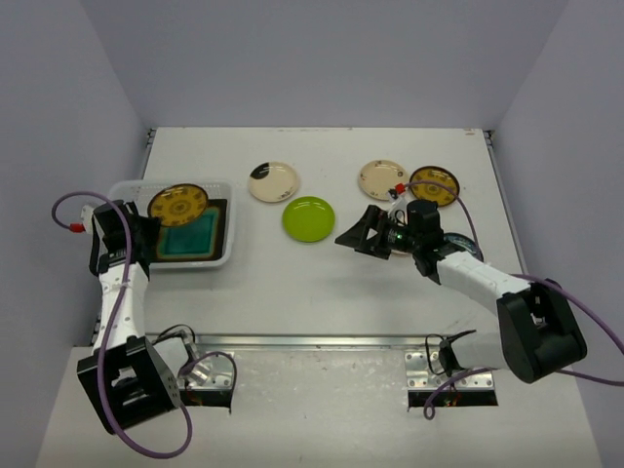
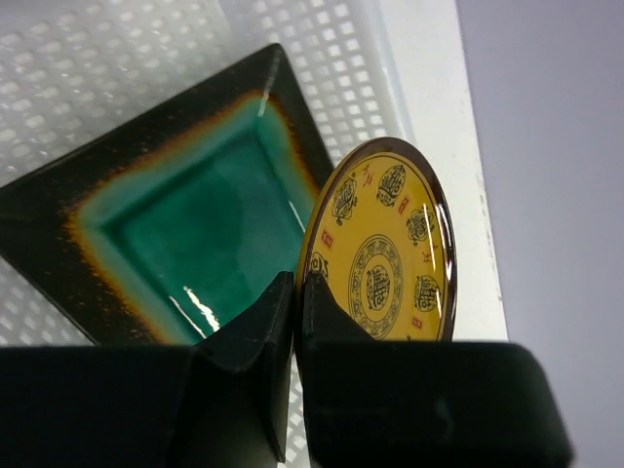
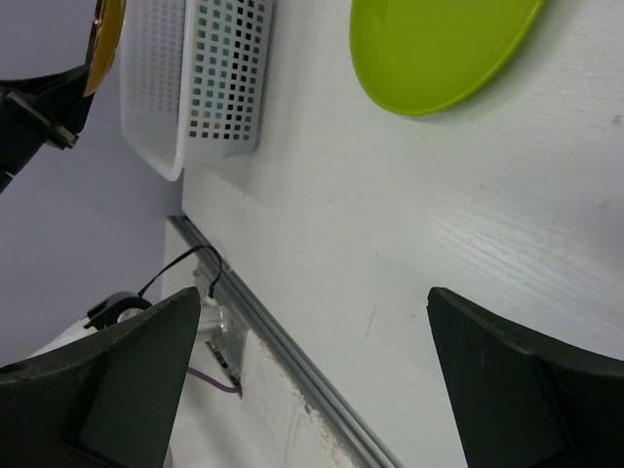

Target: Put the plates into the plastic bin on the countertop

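Observation:
My left gripper [image 2: 297, 285] is shut on the rim of a brown-yellow patterned plate [image 2: 390, 253] and holds it tilted on edge over the plastic bin [image 2: 88, 58]. A teal square plate [image 2: 185, 224] lies in the bin. In the top view the held plate [image 1: 177, 205] is over the bin [image 1: 125, 190]. My right gripper [image 1: 363, 237] is open and empty, just right of the lime-green plate [image 1: 308, 218]. In the right wrist view the right gripper [image 3: 317, 322] hovers over bare countertop, with the lime-green plate [image 3: 439, 49] and the bin [image 3: 210, 88] ahead.
A cream plate with a dark patch [image 1: 273, 180], a cream plate [image 1: 382, 179] and a second brown-yellow plate [image 1: 434, 185] lie at the back. A dark plate [image 1: 460, 244] is partly hidden under the right arm. The metal rail [image 1: 312, 341] runs along the front edge.

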Tool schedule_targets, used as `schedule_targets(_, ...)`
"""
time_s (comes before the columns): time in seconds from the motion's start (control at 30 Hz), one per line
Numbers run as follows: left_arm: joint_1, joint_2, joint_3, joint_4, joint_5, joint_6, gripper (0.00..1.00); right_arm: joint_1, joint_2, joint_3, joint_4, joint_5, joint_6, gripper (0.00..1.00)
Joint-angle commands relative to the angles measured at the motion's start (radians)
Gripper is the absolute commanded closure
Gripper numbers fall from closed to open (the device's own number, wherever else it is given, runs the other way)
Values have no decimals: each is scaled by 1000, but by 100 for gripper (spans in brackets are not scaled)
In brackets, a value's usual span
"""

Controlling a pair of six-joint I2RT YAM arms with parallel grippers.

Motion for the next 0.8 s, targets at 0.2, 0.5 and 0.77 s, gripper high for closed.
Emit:
schedule_targets(0.2,8,5,-105,128,-34,-27,59,-26,187,45,-9,55,-30,1)
schedule_targets(0.5,8,-109,-55,6,0,25,0,-24,441,127,142,130,110,1)
schedule_targets(0.77,7,-223,18,-22,267,247,0,-26,655,286,134,210,129,18)
